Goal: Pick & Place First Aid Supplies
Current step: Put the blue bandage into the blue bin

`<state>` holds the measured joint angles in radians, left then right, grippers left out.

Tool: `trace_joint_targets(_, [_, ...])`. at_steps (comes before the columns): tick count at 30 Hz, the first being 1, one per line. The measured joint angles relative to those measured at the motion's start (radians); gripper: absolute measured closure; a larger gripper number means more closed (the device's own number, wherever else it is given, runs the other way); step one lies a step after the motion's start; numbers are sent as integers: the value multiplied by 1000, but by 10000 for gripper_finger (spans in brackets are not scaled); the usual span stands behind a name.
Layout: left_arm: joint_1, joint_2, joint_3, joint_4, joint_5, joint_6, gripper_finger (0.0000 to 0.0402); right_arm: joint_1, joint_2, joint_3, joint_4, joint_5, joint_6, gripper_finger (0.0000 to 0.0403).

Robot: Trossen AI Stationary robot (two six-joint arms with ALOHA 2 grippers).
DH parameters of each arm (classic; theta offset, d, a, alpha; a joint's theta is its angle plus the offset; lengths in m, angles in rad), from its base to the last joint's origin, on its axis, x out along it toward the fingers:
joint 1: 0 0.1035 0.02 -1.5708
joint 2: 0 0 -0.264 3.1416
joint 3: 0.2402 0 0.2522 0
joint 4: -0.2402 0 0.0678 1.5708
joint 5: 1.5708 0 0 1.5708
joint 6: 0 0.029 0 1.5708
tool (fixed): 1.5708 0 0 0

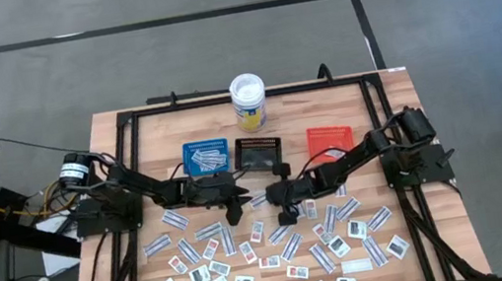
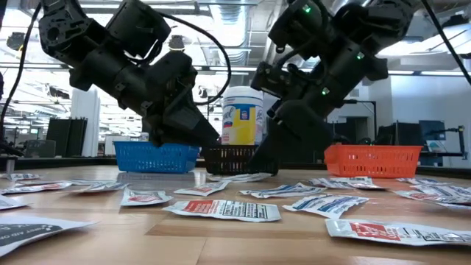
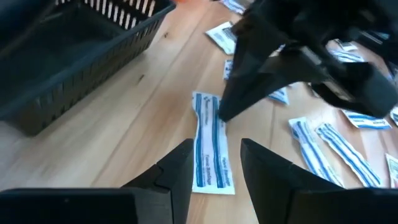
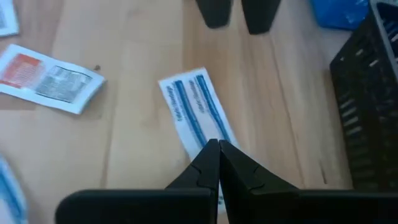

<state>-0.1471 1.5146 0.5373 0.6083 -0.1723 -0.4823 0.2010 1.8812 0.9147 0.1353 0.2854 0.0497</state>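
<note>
Blue-striped packet (image 3: 209, 144) lies flat on the bench between both arms. Its long axis runs straight ahead from your left end effector (image 3: 214, 163), fingers spread; right end effector (image 4: 217, 152) is shut just over its far end.

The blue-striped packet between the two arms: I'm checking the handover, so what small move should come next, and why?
Probably the right gripper should open and get its fingers around the packet. Its jaws are shut on nothing, just over one end of the strip, which lies flat on the table, while the left gripper stands at the other end with jaws open and not holding it. The black tray is close by.
</note>
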Motion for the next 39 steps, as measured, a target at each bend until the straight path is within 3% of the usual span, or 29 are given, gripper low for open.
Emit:
trace_joint_targets(9, [-3,0,0,-3,1,-2,268,-5,0,1,-50,1,4,388])
trace_joint_targets(29, [-3,0,0,-2,2,-2,268,-21,3,1,-112,30,121,244])
trace_joint_targets(34, [-3,0,0,-2,2,-2,268,-39,2,2,-143,27,147,266])
trace_joint_targets(39, [-3,0,0,-2,2,-2,268,-60,0,3,-174,-29,147,345])
